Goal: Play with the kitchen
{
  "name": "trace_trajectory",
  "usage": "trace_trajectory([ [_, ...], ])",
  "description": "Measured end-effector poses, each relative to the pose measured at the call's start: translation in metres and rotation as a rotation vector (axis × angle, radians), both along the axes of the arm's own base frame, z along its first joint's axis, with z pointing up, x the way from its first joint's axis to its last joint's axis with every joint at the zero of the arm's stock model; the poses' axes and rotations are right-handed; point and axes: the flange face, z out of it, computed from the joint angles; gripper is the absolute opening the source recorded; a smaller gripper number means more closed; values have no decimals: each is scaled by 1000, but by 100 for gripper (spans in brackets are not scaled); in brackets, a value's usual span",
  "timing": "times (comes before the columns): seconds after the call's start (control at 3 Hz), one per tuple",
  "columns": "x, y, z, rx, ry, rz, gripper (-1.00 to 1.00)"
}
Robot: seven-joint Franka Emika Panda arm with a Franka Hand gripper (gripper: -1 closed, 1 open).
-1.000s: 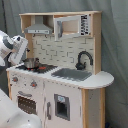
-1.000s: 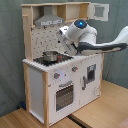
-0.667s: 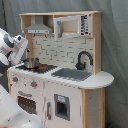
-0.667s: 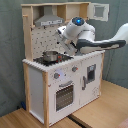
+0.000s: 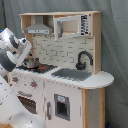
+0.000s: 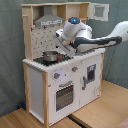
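We see kitchen (image 5: 65, 75) filling frame centre in both exterior views (image 6: 62, 75). Small metal pot (image 6: 49, 56) on stovetop (left of grey sink (image 5: 71, 74)). Tool (image 5: 23, 56) hangs beside pot; finger spacing we cannot tell.

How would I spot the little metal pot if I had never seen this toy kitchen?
Find the white and light-wood toy kitchen. On its counter the grey sink and black faucet take one end, the dark stovetop the other, beneath the hood. The pot stands on that stovetop: the only shiny, round metal thing there.
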Motion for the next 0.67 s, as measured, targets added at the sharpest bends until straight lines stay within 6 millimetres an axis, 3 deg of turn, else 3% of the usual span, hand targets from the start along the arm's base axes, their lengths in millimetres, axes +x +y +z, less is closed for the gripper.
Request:
trace_trajectory([
  [0.67, 17, 7, -5, 41, 75, 53, 100],
])
